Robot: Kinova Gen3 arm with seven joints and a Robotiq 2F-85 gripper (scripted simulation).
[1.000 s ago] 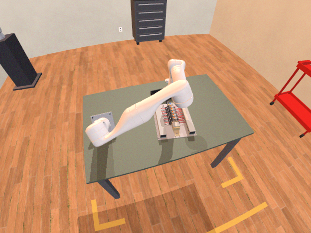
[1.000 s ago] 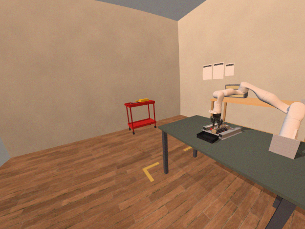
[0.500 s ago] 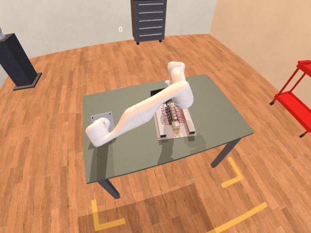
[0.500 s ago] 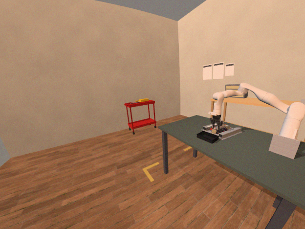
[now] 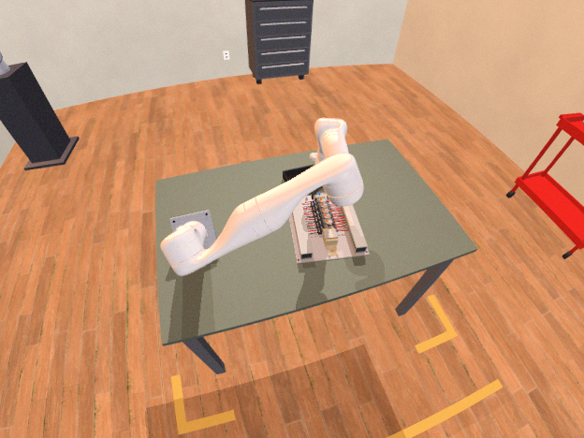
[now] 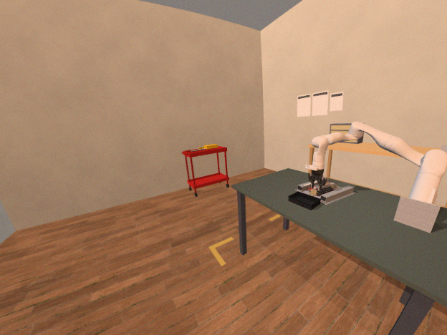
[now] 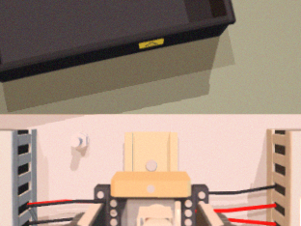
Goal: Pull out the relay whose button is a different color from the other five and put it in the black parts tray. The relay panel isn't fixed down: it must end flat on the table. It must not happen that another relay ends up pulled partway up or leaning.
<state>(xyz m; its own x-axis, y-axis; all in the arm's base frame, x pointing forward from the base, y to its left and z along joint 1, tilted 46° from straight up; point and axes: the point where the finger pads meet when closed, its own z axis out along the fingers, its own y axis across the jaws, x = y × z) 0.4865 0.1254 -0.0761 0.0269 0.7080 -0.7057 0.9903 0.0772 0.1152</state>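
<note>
The relay panel lies flat on the table, with a row of relays down its middle. Most have orange buttons; one at the far end shows a blue button. My gripper is low over that far end, open, with a finger on each side of the end relay; I cannot tell if the fingers touch it. Its button is hidden in the wrist view. A beige end clamp sits just beyond it. The black parts tray stands past the panel's edge and also shows in the exterior view.
Slotted wire ducts run along both sides of the panel, with red and black wires leading to the relays. The arm's base plate is at the table's left. A red cart stands off the table.
</note>
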